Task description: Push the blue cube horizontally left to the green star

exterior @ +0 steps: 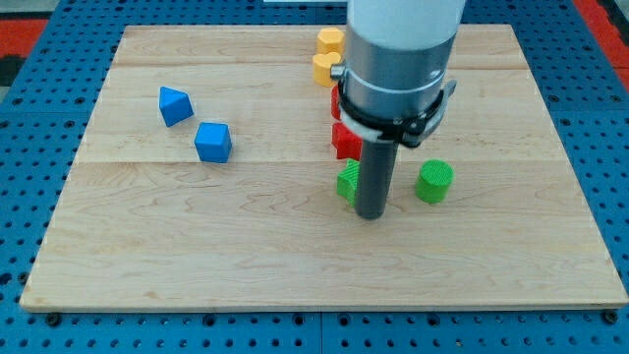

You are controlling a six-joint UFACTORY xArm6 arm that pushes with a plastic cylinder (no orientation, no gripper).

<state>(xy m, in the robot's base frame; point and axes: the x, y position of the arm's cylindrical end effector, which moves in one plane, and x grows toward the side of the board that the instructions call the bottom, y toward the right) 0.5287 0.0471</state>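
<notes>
Blue cube [213, 143] sits well off to view's left of my tip [371, 215], untouched. Green star [348, 182] touching rod, half hidden. No gripper fitted, nothing held. Push not yet started, judging by gap.

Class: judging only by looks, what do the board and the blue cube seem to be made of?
Board: apparently light wood, matte; grain lines and plank seams show.
Blue cube: probably plastic or painted wood; flat, even colour with no visible grain. The look leaves that open.
</notes>
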